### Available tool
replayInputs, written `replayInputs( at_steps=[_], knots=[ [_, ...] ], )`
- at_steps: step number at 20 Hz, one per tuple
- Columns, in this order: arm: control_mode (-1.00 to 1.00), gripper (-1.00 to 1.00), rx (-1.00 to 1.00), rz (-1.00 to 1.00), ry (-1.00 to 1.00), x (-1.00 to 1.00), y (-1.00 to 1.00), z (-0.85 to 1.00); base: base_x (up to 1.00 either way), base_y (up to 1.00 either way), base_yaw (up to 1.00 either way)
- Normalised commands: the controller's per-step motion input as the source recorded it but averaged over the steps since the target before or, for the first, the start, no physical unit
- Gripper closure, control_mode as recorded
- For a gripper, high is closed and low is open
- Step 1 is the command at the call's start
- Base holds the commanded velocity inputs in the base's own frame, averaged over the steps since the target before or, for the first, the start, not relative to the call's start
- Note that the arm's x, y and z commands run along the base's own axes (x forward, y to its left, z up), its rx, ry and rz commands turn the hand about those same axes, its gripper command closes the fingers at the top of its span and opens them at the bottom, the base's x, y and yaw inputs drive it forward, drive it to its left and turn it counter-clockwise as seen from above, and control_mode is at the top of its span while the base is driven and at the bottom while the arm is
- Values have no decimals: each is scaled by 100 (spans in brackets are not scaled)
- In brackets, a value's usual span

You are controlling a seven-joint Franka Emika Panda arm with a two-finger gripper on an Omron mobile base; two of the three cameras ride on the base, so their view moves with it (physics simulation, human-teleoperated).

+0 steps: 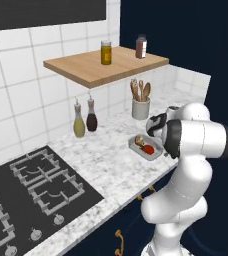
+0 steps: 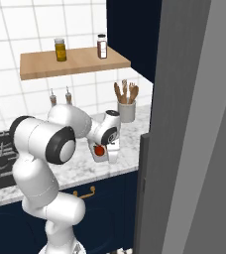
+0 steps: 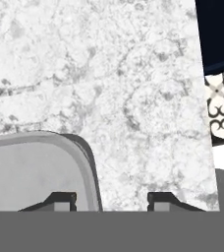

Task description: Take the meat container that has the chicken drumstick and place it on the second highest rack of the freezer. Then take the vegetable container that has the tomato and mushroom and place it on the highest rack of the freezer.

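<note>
- Vegetable container (image 1: 147, 147) with the tomato (image 1: 148, 149) and the mushroom (image 1: 139, 140) resting on the marble bench (image 1: 101, 165), near its front edge, just below the utensil jar (image 1: 141, 107).
- Tool (image 3: 112, 198) hanging low over one end of that container, fingers (image 3: 60, 199) spread apart, nothing between them.
- In the hand view, one finger over the grey container rim (image 3: 87, 157), the other over bare marble: rim wall sitting between the two, not gripped yet.
- Step in hand, by judgement: taking hold of the container by its rim.
- To do it well: lowering straight until the fingers pass both sides of the wall, then closing firmly; avoiding any sideways push, since the tray could slide on the smooth bench.
- Keeping the tray level after lifting, because the round tomato may roll out.
- Freezer door (image 2: 199, 129) standing close on the right, grey and tall; carrying the tray around its edge with care.
- Shelves inside hidden here, so the highest rack cannot be judged.
</note>
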Motion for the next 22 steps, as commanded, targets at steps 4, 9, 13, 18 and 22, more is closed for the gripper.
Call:
replayInputs(
  at_steps=[4,9,13,18,22],
  knots=[
    [-100,100,0,0,0,0,0,0,0,0,0],
    [-100,100,-2,1,-15,-35,19,19,0,0,0],
    [-100,100,-5,0,-31,-42,41,95,0,0,0],
    [-100,100,-1,0,-11,-41,64,100,0,0,0],
    [-100,100,1,0,7,-81,92,98,0,0,0]
  ],
)
